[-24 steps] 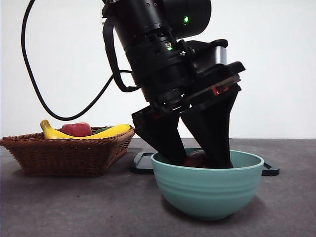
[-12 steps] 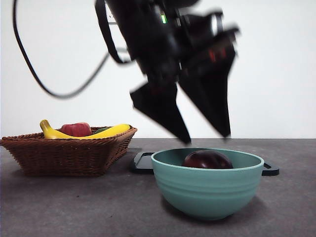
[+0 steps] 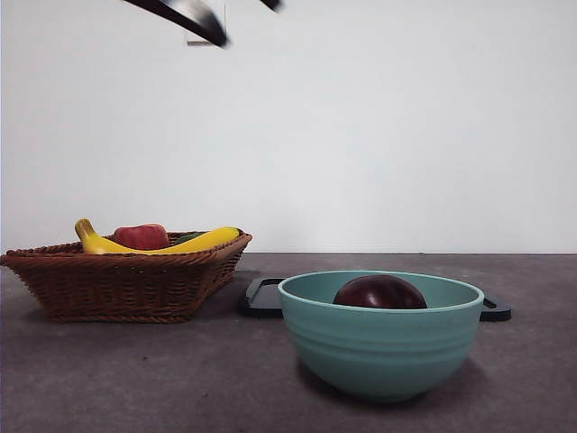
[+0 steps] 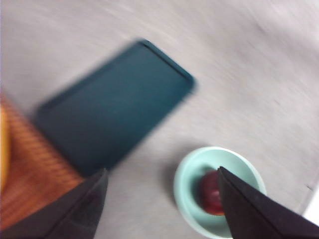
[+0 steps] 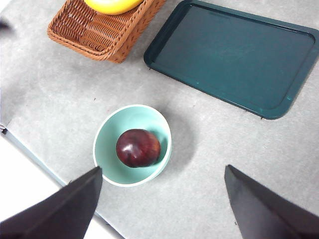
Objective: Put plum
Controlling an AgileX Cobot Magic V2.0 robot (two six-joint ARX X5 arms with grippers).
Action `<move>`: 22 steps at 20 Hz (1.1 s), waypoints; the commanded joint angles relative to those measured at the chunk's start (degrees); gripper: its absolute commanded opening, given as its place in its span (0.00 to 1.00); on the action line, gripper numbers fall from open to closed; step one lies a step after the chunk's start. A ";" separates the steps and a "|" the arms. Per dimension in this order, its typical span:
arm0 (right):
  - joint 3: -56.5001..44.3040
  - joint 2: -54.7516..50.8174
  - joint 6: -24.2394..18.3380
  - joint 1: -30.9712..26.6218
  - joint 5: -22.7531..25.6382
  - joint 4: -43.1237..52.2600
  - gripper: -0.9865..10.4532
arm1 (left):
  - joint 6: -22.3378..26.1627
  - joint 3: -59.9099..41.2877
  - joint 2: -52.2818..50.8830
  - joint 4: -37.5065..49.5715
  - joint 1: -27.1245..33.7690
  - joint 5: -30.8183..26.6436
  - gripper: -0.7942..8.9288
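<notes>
The dark maroon plum (image 3: 380, 292) lies in the teal bowl (image 3: 379, 352) near the table's front, free of any gripper. My left gripper (image 4: 160, 172) is open and empty, high above the table, its view blurred by motion, with the plum (image 4: 212, 191) and bowl (image 4: 183, 172) far below. Only its blurred black tips show at the top edge of the front view, where the left gripper (image 3: 245, 23) is up and left of the bowl. My right gripper (image 5: 163, 168) hangs open and empty, high over the table.
A wicker basket (image 3: 126, 280) at the left holds yellow bananas (image 3: 198, 240) and a red fruit (image 3: 140, 236). A dark green tray (image 3: 261, 298) lies flat behind the bowl. The right wrist view shows the tray (image 5: 234, 55) beside the basket (image 5: 99, 32).
The left gripper, whose jaws stood in the bowl around the plum, has risen up and left almost out of the front view. The plum stays in the bowl.
</notes>
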 commanded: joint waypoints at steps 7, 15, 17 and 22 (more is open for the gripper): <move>1.05 0.26 0.50 0.22 -0.09 0.26 0.43 | -3.72 -9.20 -14.97 -3.34 5.46 2.40 0.44; 0.98 0.26 0.63 0.57 -0.17 -1.29 0.43 | -8.55 -23.23 -24.30 -3.54 5.40 16.15 0.43; 0.94 0.26 0.63 1.38 -0.15 -1.97 0.43 | -8.57 -23.23 -24.30 -3.80 5.40 16.17 0.43; 0.79 0.39 2.25 3.63 -0.13 -2.56 0.43 | -8.94 -23.23 -24.30 -3.80 5.40 16.17 0.43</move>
